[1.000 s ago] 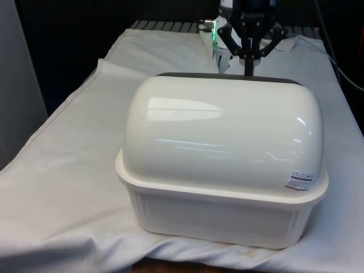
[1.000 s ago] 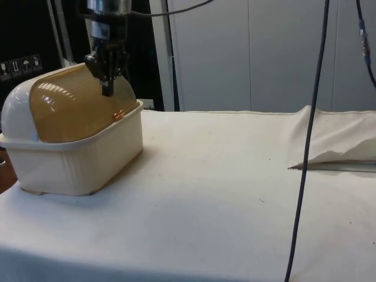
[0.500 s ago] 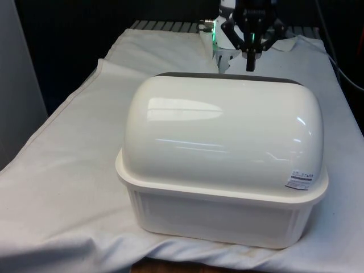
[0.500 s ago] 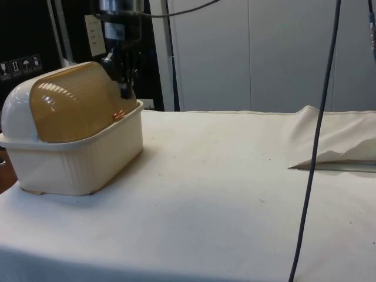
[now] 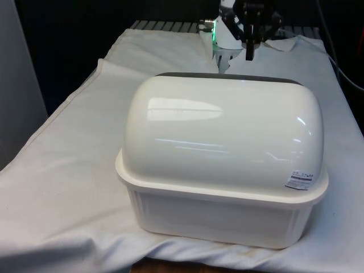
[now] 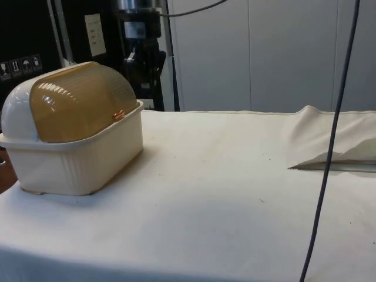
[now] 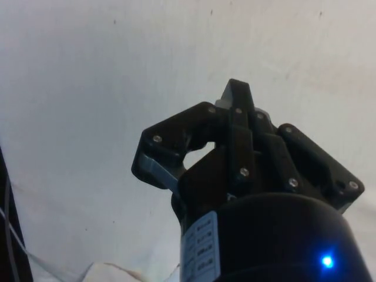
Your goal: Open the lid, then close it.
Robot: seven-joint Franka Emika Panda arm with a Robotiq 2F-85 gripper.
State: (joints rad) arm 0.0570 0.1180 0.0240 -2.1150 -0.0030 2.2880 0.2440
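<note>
gripper has lifted clear of bread box (lid down).

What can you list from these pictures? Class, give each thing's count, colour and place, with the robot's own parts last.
bread box: one, cream base with white dome, on the cloth towards the near end of the table in the front view.
lid: one, amber and ribbed, shut over the bread box's side facing the robot.
cloth: one, white, covering the table, with a fold at its far edge in the side view.
cable: one, dark, hanging down in the side view.
gripper: one, black, above and behind the bread box, apart from it.
</note>
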